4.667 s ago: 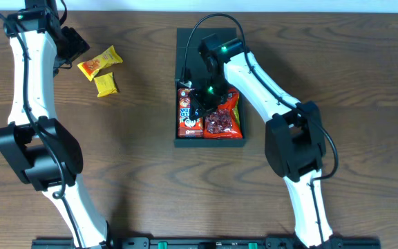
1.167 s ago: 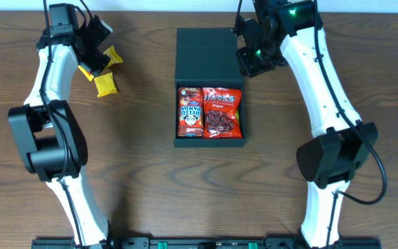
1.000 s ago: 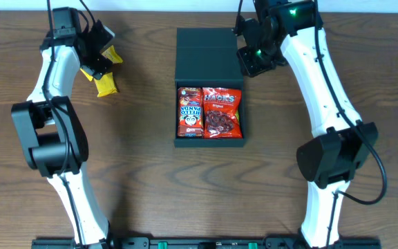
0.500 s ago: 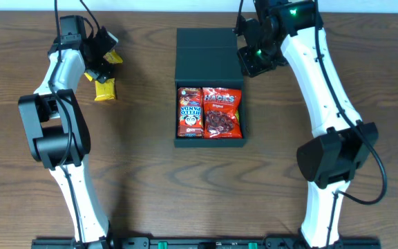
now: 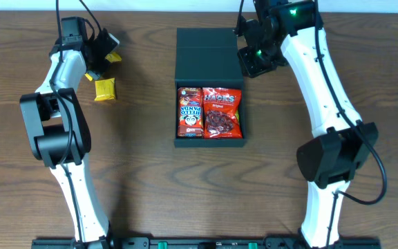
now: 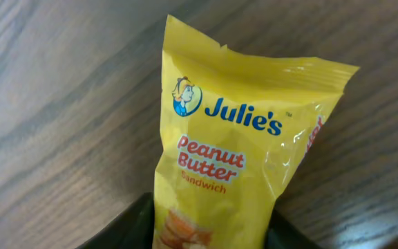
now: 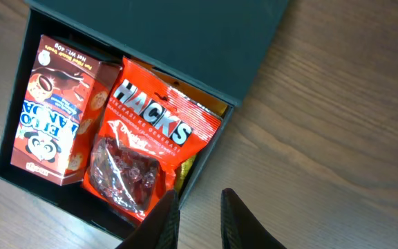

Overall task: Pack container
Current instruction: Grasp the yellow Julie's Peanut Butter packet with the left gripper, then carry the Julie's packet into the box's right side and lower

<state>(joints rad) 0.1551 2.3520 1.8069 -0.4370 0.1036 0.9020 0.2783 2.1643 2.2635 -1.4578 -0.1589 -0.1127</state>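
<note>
The Julie's packet [image 6: 230, 149] was being gripped by the left end effector [image 5: 99, 54], at ten o'clock from the container [image 5: 209, 48]; carrying across was called for next. The right end effector [image 7: 197, 211] hung narrow, empty.

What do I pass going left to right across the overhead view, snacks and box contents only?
Small yellow packet → Hello Panda box → Hacks bag, the last two lying side by side inside the container.

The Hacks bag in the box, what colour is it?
Red, with white lettering; clearest in the right wrist view.

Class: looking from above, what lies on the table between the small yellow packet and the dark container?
Overhead view: only bare wooden table between the small yellow packet and the container.
</note>
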